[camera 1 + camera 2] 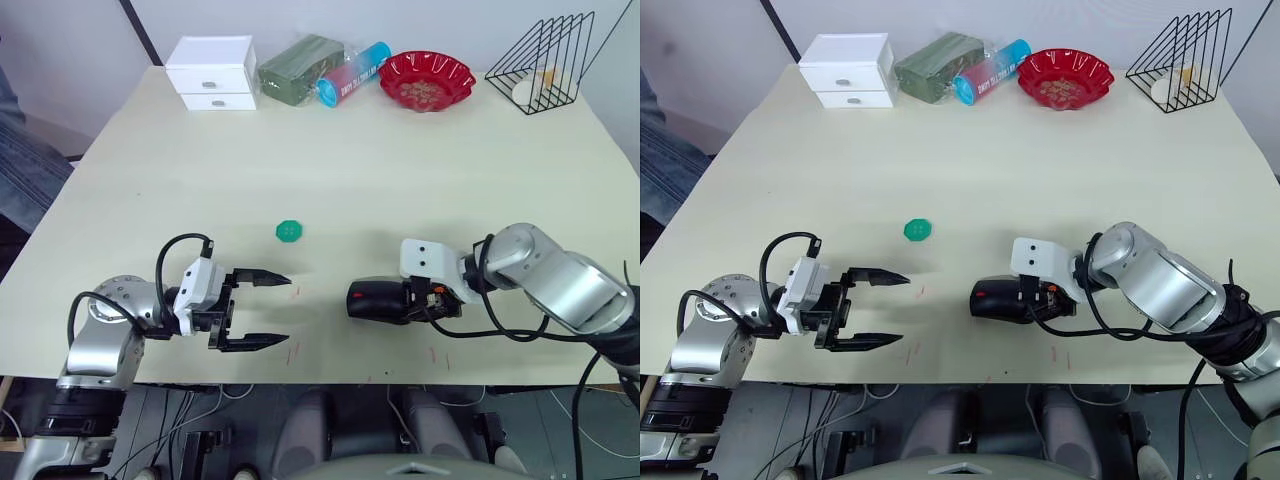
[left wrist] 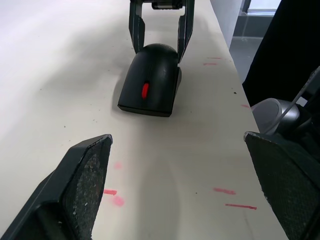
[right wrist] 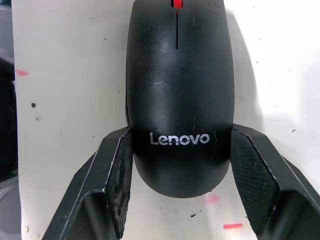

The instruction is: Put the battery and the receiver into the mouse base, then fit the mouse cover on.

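While my right tool (image 1: 405, 302) is clenched on the rear of the mouse cover (image 3: 180, 95), its two pads pressing either flank beside the Lenovo lettering, the cover sits seated on the mouse base (image 2: 149, 106), red wheel showing at the front. The assembled mouse rests on the worktop (image 1: 380, 160) near its front edge. My left tool (image 1: 268, 311) lies released, fingers wide apart, facing the mouse. A green disc (image 1: 289, 232) lies farther back.

Mouse (image 1: 378, 301): near front table (image 1: 400, 190) edge, right of centre, between right gripper (image 3: 177, 165) fingers.
Left gripper (image 1: 262, 310): left of mouse, apart.
Disc (image 1: 289, 232): behind left gripper.
Drawers (image 1: 212, 73), tube (image 1: 352, 72), bowl (image 1: 426, 80), rack (image 1: 545, 62): along far edge.
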`<state>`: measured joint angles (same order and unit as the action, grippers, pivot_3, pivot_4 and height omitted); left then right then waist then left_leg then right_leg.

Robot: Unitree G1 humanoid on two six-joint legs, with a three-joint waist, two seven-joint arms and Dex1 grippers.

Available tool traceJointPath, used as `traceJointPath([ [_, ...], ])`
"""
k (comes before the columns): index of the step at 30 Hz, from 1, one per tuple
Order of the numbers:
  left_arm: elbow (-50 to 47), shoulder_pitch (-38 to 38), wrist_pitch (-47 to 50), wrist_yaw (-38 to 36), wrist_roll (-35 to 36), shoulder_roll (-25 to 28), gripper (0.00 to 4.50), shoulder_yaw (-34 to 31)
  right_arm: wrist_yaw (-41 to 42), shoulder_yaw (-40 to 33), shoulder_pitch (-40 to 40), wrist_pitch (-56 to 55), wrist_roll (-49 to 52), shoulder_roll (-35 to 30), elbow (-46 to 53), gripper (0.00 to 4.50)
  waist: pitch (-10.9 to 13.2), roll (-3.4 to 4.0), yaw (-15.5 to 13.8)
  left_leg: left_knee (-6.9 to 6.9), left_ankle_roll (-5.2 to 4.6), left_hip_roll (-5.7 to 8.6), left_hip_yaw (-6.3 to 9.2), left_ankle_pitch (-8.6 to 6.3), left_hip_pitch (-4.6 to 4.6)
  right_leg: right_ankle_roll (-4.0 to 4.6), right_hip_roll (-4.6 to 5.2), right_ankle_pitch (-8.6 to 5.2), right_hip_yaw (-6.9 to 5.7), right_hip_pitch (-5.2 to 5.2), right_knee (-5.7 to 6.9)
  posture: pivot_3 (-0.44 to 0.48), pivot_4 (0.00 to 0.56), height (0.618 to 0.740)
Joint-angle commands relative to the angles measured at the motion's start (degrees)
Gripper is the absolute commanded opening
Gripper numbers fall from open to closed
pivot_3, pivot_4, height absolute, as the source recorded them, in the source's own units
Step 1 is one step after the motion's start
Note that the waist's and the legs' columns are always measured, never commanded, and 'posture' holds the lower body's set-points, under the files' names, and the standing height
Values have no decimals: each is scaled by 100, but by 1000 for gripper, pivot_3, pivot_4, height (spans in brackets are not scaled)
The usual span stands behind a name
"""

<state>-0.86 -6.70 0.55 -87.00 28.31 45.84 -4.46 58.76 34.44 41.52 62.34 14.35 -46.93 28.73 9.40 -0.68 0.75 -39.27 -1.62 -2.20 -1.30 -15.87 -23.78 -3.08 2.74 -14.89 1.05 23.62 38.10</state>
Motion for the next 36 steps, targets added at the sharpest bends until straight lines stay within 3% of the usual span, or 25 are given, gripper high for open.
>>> traceJointPath([
  [1,-152,-42,-7,9,69,50,4500,-63,-50,0,-122,5,0,-30,44,2301,0,0,0,0,0,0,0,0,0,0,0,0,0,0,0,0,150,740],
  [28,-114,-33,-46,23,62,35,4500,-67,-10,-91,-201,-34,118,-6,68,2301,-1,-1,-1,-4,0,0,1,0,2,0,0,0,0,-2,2,0,150,740],
  [29,-109,-36,-50,24,60,35,4500,-66,1,-90,-198,-34,127,-8,70,3315,-1,-1,0,-4,0,0,1,0,2,0,0,0,0,-3,2,0,150,740],
  [31,-112,-35,-49,22,63,35,4500,-64,-32,-74,-190,-57,88,-8,71,4206,-2,-2,3,-4,0,0,1,0,2,0,-1,0,0,-3,3,0,150,740],
  [32,-113,-33,-49,20,64,36,4500,-62,-42,-60,-182,-67,70,-14,75,4471,-2,-2,7,-4,0,0,1,0,3,0,-1,0,0,-3,3,0,150,740],
  [36,-117,-36,-40,22,66,39,4500,-61,-64,-64,-170,-43,81,8,73,4471,-1,-1,2,-4,0,0,1,0,0,0,-1,0,0,0,4,0,150,740],
])
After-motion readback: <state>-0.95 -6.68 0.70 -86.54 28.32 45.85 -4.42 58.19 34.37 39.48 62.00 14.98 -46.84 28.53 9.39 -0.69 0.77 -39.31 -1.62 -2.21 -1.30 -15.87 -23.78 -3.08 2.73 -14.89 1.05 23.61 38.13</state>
